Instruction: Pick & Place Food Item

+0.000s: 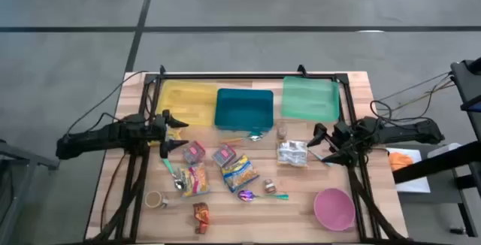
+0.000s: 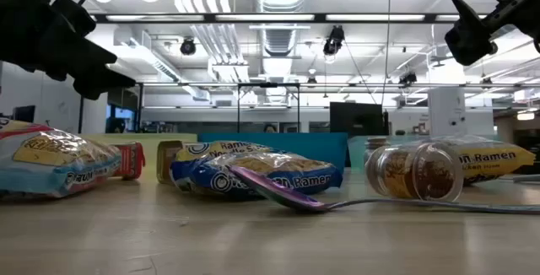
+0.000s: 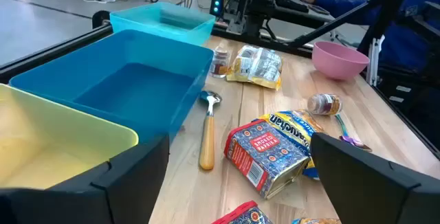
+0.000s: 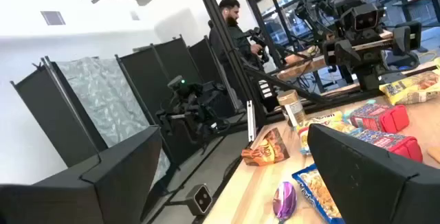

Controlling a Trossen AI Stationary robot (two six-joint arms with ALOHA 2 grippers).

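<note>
Several food items lie flat on the wooden table between my arms: a silver ramen packet (image 1: 292,152), a blue-and-yellow ramen packet (image 1: 239,171), two red boxes (image 1: 195,152) (image 1: 224,155) and a brown snack bag (image 1: 201,215). My left gripper (image 1: 171,134) hovers open at the table's left, by the yellow bin's near corner. In the left wrist view the red-and-blue box (image 3: 265,157) lies ahead of its fingers (image 3: 130,176). My right gripper (image 1: 322,143) hovers open at the table's right, beside the silver packet. Both hang above the table in the low view (image 2: 76,47) (image 2: 481,22).
A yellow bin (image 1: 188,101), a blue bin (image 1: 243,108) and a green bin (image 1: 310,98) stand side by side along the far edge. A pink bowl (image 1: 334,208), a cup (image 1: 155,199), two small jars (image 1: 282,132) (image 1: 269,188) and spoons (image 1: 244,137) (image 1: 248,195) also lie about. A person (image 4: 230,28) stands beyond the table.
</note>
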